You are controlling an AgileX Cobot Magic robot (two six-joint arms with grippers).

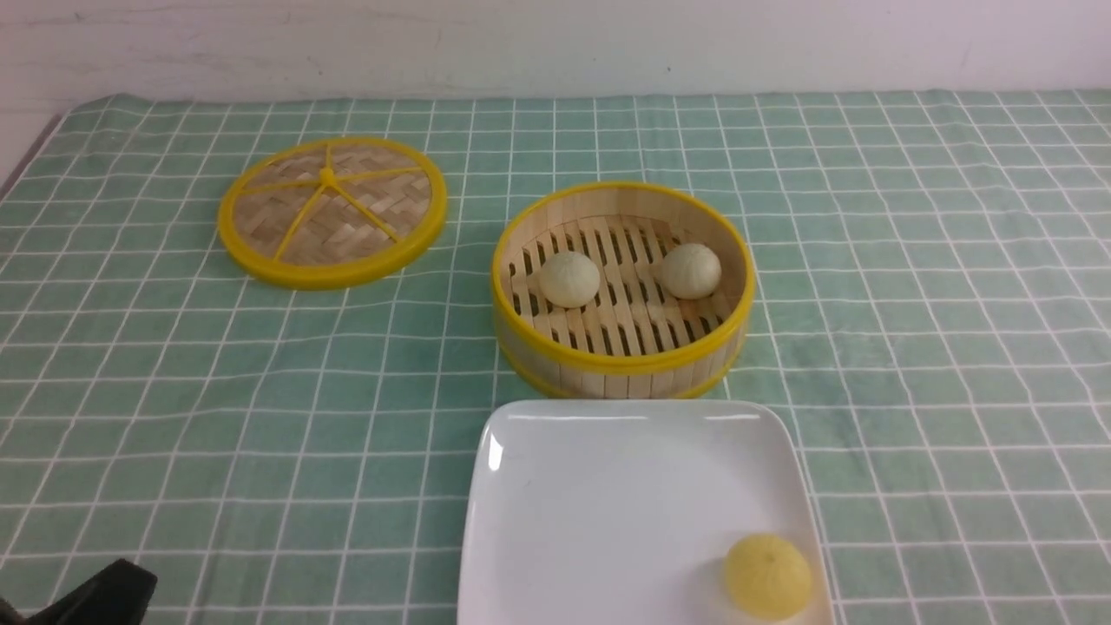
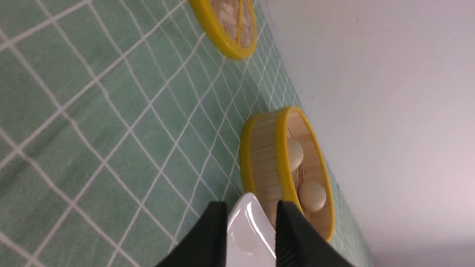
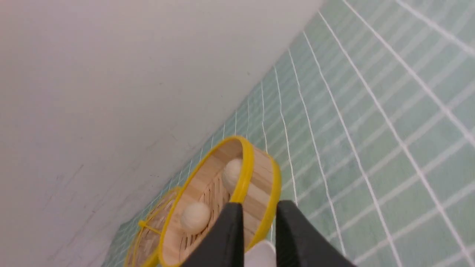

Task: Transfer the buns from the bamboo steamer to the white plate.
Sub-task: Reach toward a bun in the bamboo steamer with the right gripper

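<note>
Buns (image 1: 569, 279): two, pale, both on slatted floor of bamboo steamer (image 1: 621, 373). 9 o'clock bun (image 1: 569, 279) and 3 o'clock bun (image 1: 691, 270) well apart, none yet moved. Steamer just beyond white plate (image 1: 608, 486), at its 12 o'clock. Plate carries only a yellow bun (image 1: 767, 576), at 5 o'clock corner. Left gripper (image 2: 251, 205): jaws apart, empty. Right gripper (image 3: 259, 207): jaws narrowly apart, empty. Steamer ahead and to the right of left pincer, ahead and to the left of right pincer. Round targets, no long axis to align with. Judged: 9 o'clock bun nearer left arm, 3 o'clock bun nearer right.
</note>
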